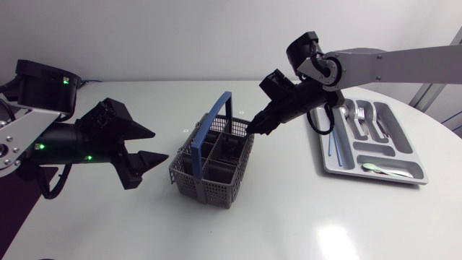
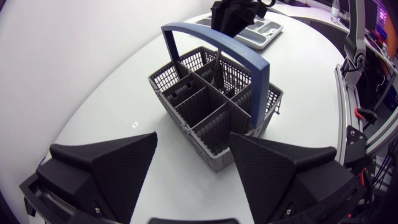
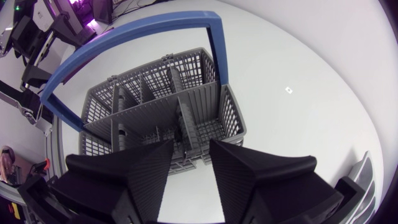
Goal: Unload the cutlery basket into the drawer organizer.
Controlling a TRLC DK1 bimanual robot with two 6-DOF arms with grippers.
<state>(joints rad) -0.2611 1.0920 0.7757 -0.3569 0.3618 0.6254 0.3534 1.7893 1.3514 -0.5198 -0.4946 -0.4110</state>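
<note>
The grey cutlery basket point(image 1: 189, 173) with a blue handle point(image 1: 210, 130) stands mid-table. My right gripper point(image 1: 253, 128) hovers over its far right corner; in the right wrist view its fingers point(image 3: 146, 168) stand a little apart, open, just above a compartment holding an upright dark utensil point(image 3: 181, 124). Nothing is gripped between them. My left gripper point(image 1: 148, 148) waits wide open left of the basket point(image 2: 186, 102), its fingertips point(image 2: 134, 152) short of the near wall. The grey drawer organizer point(image 1: 328, 165) lies at the right with forks and spoons point(image 1: 361, 115) in it.
The organizer also holds a blue stick-like piece point(image 1: 332, 144) and a pale green spoon point(image 1: 375, 167). A small white mark point(image 1: 185, 131) sits on the table behind the basket. Bare white table lies in front of the basket.
</note>
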